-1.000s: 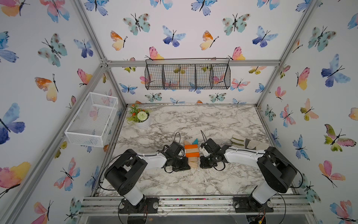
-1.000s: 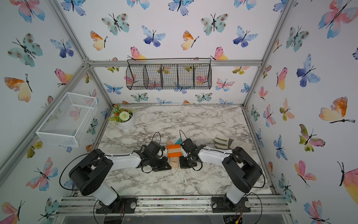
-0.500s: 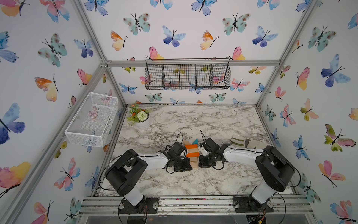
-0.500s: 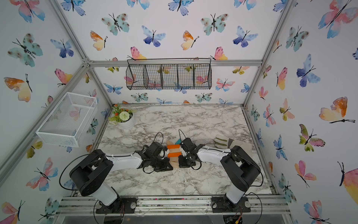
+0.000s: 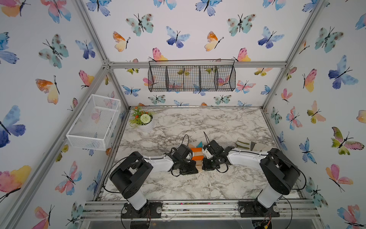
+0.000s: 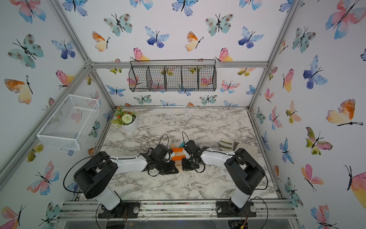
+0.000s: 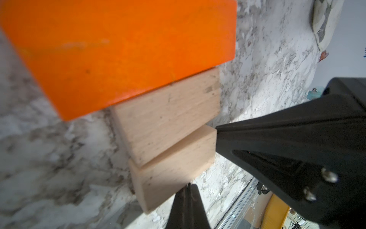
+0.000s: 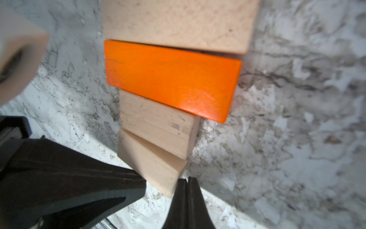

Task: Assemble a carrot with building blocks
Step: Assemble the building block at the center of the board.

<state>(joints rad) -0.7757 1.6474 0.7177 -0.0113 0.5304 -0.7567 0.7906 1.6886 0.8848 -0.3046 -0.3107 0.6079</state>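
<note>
Since a second ago both claws have been drawn inward, so that the gap once left on either side of the carrot's point(image 5: 197, 154) near end has been closed. At far left a white basket point(image 5: 93, 123) is fixed to the wall, and a pot point(image 5: 145, 127) of flowers is set in the far left corner of the worktop point(image 5: 198, 184). The left claw point(image 7: 188, 190) is seen clenched on nothing, its tip laid against one side of the small block point(image 7: 174, 168). The carrot is laid flat near the middle of the worktop, between the two claws: a tan triangle point(image 5: 191, 146) and a teal triangle point(image 5: 199, 144) are placed at the far end, two orange bars with a tan bar between them follow, and two tan blocks finish the near end. In the right wrist view the nearer orange bar point(image 8: 170, 79) is shown skewed against the tan bar point(image 8: 178, 21), the mid block point(image 8: 156, 126) is touched by it, and the small block is turned askew against the mid block. A black basket point(image 5: 192, 77) is hung on the back wall above. The right claw point(image 8: 187, 196) is likewise clenched and empty, its tip set against the small block's end, opposite the left claw. Further right a glove point(image 5: 245, 143) is left on the worktop, well apart from the carrot.
</note>
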